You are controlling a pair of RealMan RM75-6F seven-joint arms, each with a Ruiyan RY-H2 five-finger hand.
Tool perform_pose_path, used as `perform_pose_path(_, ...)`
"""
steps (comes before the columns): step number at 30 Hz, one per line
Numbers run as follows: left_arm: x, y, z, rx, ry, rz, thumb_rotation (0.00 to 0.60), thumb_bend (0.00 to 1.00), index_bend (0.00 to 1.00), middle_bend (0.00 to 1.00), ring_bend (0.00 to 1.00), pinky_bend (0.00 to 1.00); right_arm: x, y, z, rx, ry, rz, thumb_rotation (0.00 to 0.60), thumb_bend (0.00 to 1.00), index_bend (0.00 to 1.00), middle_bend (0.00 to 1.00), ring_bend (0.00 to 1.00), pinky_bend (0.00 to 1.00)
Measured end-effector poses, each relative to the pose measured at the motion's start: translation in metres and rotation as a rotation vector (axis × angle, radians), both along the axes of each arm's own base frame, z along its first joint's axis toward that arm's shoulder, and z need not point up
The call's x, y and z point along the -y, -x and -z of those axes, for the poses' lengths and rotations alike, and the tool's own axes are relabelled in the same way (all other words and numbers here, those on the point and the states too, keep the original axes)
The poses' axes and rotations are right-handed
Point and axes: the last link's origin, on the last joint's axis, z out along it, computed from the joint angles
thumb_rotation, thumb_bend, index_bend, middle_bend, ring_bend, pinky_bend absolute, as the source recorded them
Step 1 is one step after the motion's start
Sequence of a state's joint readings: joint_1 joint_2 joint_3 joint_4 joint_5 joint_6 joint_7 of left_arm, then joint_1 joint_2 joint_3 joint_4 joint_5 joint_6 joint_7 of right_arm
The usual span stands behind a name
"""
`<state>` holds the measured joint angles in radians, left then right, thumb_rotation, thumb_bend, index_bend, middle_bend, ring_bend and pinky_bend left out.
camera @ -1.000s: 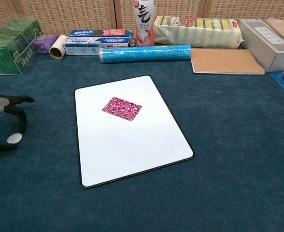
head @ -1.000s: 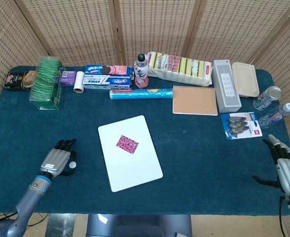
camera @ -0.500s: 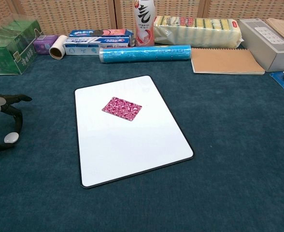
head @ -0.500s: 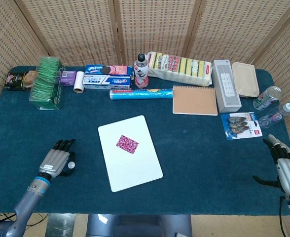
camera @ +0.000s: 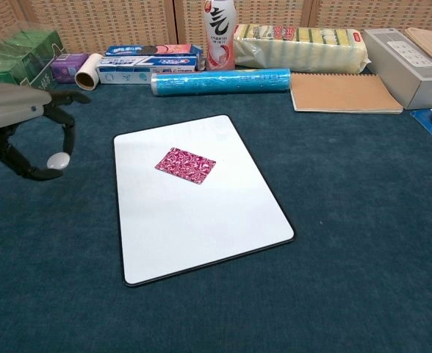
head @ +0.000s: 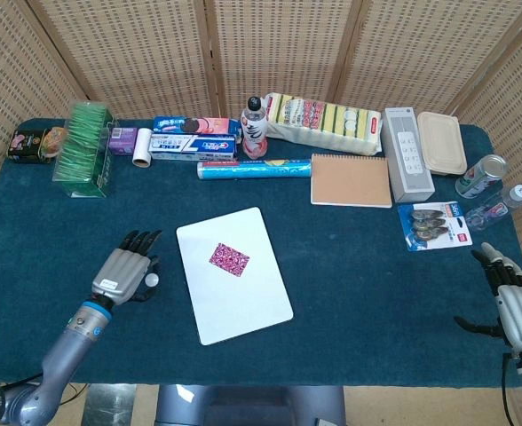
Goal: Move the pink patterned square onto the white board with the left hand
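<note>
The pink patterned square (head: 229, 259) (camera: 186, 164) lies flat on the upper part of the white board (head: 243, 302) (camera: 194, 220), which sits on the blue cloth near the table's middle. My left hand (head: 124, 276) (camera: 26, 126) hovers open just left of the board, fingers spread and holding a small white round object. My right hand (head: 515, 300) rests open near the table's right front corner, far from the board; the chest view does not show it.
Along the back stand a green box (head: 83, 149), a toothpaste box (head: 193, 147), a drink bottle (head: 255, 128), a blue roll (head: 253, 169), sponges (head: 325, 120), a brown notebook (head: 351, 180) and a grey power strip box. A can (head: 480, 175) and a clip pack (head: 433, 224) lie at right.
My left hand has moved up and to the right, closer to the board's left edge. The square, the board and my right hand have stayed put.
</note>
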<state>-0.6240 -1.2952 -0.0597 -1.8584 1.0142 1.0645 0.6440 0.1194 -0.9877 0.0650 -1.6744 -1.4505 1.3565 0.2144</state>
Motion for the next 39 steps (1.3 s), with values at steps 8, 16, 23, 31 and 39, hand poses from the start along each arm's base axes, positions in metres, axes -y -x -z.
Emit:
perform_pose_path(8,-0.021,-0.061,0.017,-0.055,0.014,0.056,0.6,0.27,0.59,0.0,0.0,0.01,0.001,0.001,-0.001,0.009,-0.004,0.001,0.6,0.0,0.02,0.0,0.0,0.0)
perform_pose_path(16,-0.04,-0.105,0.061,-0.045,0.051,0.022,0.6,0.27,0.59,0.0,0.0,0.01,0.003,0.004,-0.007,0.03,0.003,0.01,0.6,0.0,0.02,0.0,0.0,0.0)
perform_pose_path(23,-0.06,-0.125,0.088,-0.049,0.04,-0.028,0.6,0.27,0.59,0.0,0.0,0.01,0.004,0.006,-0.01,0.042,0.004,0.014,0.6,0.0,0.02,0.0,0.0,0.0)
perform_pose_path(31,-0.064,-0.134,0.098,-0.077,0.021,-0.044,0.6,0.27,0.59,0.0,0.0,0.01,0.006,0.009,-0.014,0.052,0.009,0.021,0.6,0.0,0.02,0.0,0.0,0.0)
perform_pose_path(39,-0.065,-0.13,0.101,-0.107,0.01,-0.062,0.6,0.27,0.59,0.0,0.0,0.01,0.004,0.007,-0.015,0.058,0.009,0.008,0.6,0.0,0.02,0.0,0.0,0.0)
